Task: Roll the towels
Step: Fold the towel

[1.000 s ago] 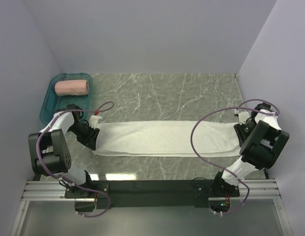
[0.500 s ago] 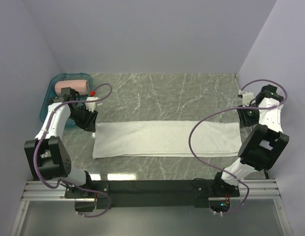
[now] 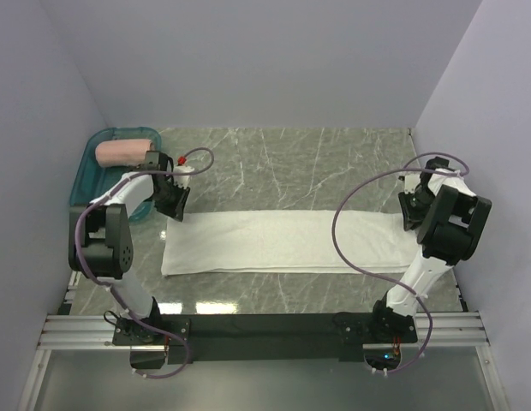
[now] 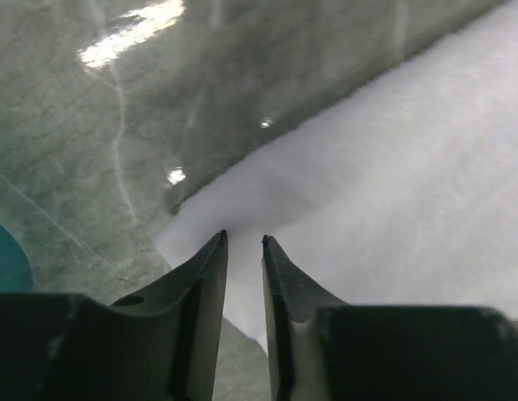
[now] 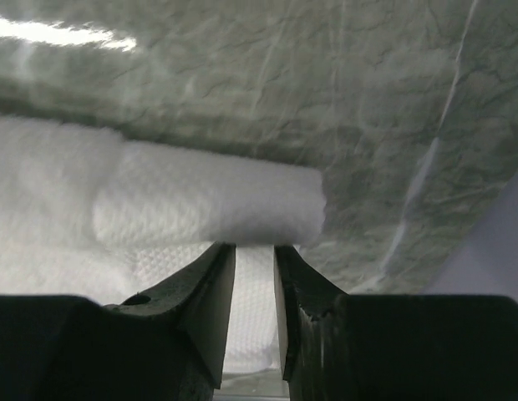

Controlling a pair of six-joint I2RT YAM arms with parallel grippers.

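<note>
From above, the white towel (image 3: 291, 242) lies as a long flat strip across the middle of the table (image 3: 283, 163). Its long axis runs from the left edge toward the right edge, parallel to the near edge. My left gripper (image 3: 174, 210) sits at its far-left corner, and my right gripper (image 3: 408, 212) at its right end. Only that view shows the pink towel (image 3: 126, 152), a rolled cylinder in the teal tray (image 3: 84, 184) at the table's far-left corner, its axis also left to right.

My left wrist camera adds what the overhead hides. My fingers there are drawn nearly together with a thin slit between them, tips over the rounded cloth corner, which lies flat. I cannot tell whether any cloth is nipped.

My right wrist camera shows a short, plump roll of the white cloth just beyond my tips. Those jaws too stand almost closed, above finely textured cloth. The towel is plain white, soft and slightly fuzzy.
</note>
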